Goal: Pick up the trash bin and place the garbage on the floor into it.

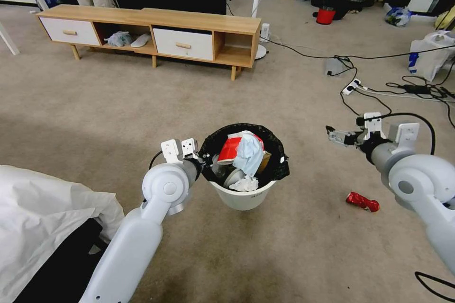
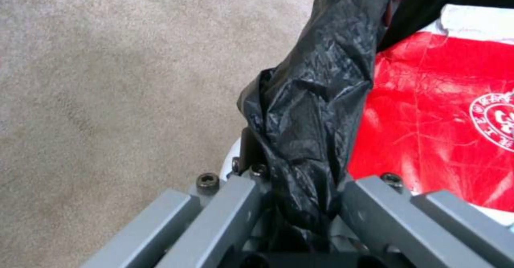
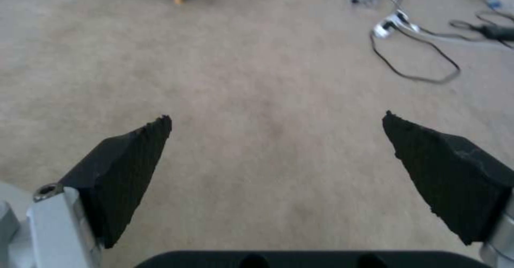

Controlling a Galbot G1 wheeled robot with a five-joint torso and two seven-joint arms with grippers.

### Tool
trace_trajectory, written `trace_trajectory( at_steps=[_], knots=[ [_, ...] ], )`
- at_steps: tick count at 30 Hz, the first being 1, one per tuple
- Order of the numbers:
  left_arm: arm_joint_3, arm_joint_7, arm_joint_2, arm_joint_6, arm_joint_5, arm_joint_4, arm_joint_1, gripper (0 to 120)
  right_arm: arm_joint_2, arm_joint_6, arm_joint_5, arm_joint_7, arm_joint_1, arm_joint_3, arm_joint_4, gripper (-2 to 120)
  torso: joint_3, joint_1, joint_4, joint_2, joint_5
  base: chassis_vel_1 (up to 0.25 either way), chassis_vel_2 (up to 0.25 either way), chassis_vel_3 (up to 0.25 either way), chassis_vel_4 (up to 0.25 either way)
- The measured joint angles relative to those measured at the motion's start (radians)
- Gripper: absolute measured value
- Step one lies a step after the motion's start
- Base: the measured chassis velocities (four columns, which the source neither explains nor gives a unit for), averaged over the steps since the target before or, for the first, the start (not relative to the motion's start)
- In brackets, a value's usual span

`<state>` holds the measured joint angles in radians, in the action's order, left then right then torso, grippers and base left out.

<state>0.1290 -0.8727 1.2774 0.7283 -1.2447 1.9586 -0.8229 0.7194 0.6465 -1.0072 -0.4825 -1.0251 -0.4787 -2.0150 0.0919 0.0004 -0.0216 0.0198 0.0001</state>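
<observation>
The trash bin [image 1: 242, 195] is hanging above the carpet [image 1: 118, 104], and it is the landmark here: the long wooden TV stand [image 1: 151, 33] is standing far behind it, and cables with a power strip [image 1: 351, 87] are lying behind it on the robot's right. The left gripper [image 2: 292, 203] is clamping the bin's rim on the robot's left side, its fingers pinching the black bag [image 2: 313, 99] against the wall. The bin is probably light and stiff, but the liner is thin and slippery, so the rim is the safest hold. Inside it, a red-white packet [image 1: 231, 149], a light blue mask [image 1: 248, 153] and a white tissue [image 1: 245, 183] are piling up. The right gripper [image 1: 332, 133] is hovering to the bin's right, jaws spread wide and holding nothing. The red wrapper [image 1: 362, 201] is lying on the floor right of the bin; it is likely soft and crinkly, and nothing is blocking it.
</observation>
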Motion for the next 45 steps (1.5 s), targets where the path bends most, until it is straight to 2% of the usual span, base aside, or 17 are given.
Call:
trace_trajectory(
  at_steps=[7, 12, 17, 26, 45],
  knots=[
    [0.001, 0.000, -0.004, 0.000, -0.001, 0.006, -0.004, 2, 0.029, 0.005, -0.014, -0.089, -0.002, 0.011, 0.024, 100, 0.000, 0.000, 0.0002, 0.000, -0.0001, 0.000, 0.000, 0.000, 0.000],
    [0.011, -0.003, -0.013, 0.000, -0.008, 0.014, -0.009, 2, 0.053, 0.003, -0.015, -0.107, -0.007, 0.012, 0.041, 100, 0.000, 0.000, 0.0002, 0.000, -0.0001, 0.000, 0.000, 0.000, 0.000],
    [0.020, -0.006, -0.028, 0.000, -0.016, 0.021, -0.013, 2, 0.073, -0.029, 0.005, -0.108, -0.018, 0.014, 0.061, 100, 0.000, 0.000, 0.0002, 0.000, -0.0002, 0.000, 0.000, 0.000, 0.000],
    [0.028, -0.008, -0.040, 0.000, -0.023, 0.025, -0.016, 2, 0.105, -0.089, 0.062, -0.039, -0.053, 0.015, 0.104, 100, 0.000, 0.000, 0.0001, 0.000, -0.0002, 0.000, 0.000, 0.000, 0.000],
    [0.034, -0.009, -0.044, -0.001, -0.025, 0.032, -0.025, 2, 0.151, -0.141, 0.105, -0.057, -0.067, 0.001, 0.145, 100, 0.000, 0.000, 0.0001, 0.000, -0.0001, 0.000, 0.000, 0.000, 0.000]
  ],
)
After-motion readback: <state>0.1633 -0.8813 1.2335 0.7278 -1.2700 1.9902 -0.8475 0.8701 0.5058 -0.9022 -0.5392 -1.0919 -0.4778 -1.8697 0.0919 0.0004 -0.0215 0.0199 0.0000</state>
